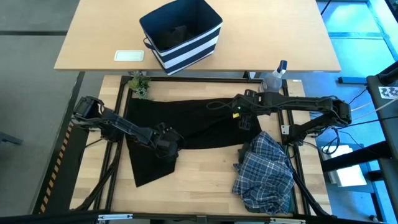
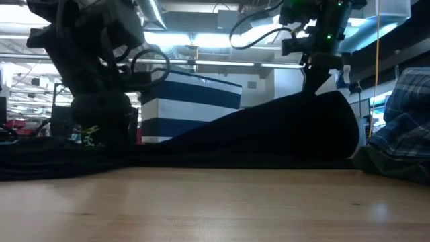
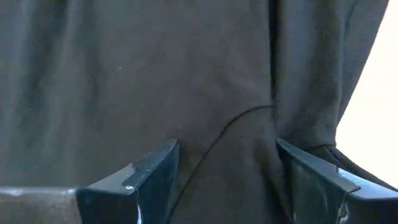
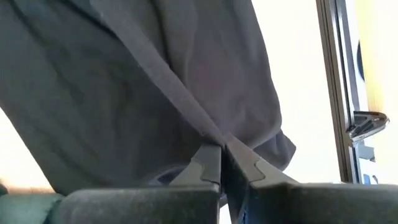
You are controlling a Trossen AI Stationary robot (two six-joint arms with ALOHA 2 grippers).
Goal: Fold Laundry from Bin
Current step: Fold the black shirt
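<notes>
A black garment (image 1: 186, 124) lies spread across the table's middle, with one end reaching toward the near edge (image 1: 146, 171). My left gripper (image 1: 168, 144) stands open low over its near left part, one finger on either side of a seam (image 3: 227, 121). My right gripper (image 1: 244, 119) is shut on the garment's right part, and the cloth rises to it in a peak (image 2: 316, 97). A blue-and-white plaid shirt (image 1: 264, 174) lies crumpled at the near right. The striped navy bin (image 1: 181, 34) stands on the far table. My right gripper pinches a raised ridge of the black cloth (image 4: 214, 138) between its two fingers, near the garment's right edge. The fingers come from above, slanting down. The cloth is drawn up taut into a tent below them, and the rest lies on the table. One layer or several, I cannot tell. My left gripper: whether its fingertips (image 3: 155, 165) touch the cloth, I cannot tell.
A clear spray bottle (image 1: 277, 74) stands at the far right of the work table and a small green plant (image 1: 140, 84) at the far left. A white flat object (image 1: 129, 56) lies beside the bin. Bare wood shows along the near edge (image 1: 199, 186).
</notes>
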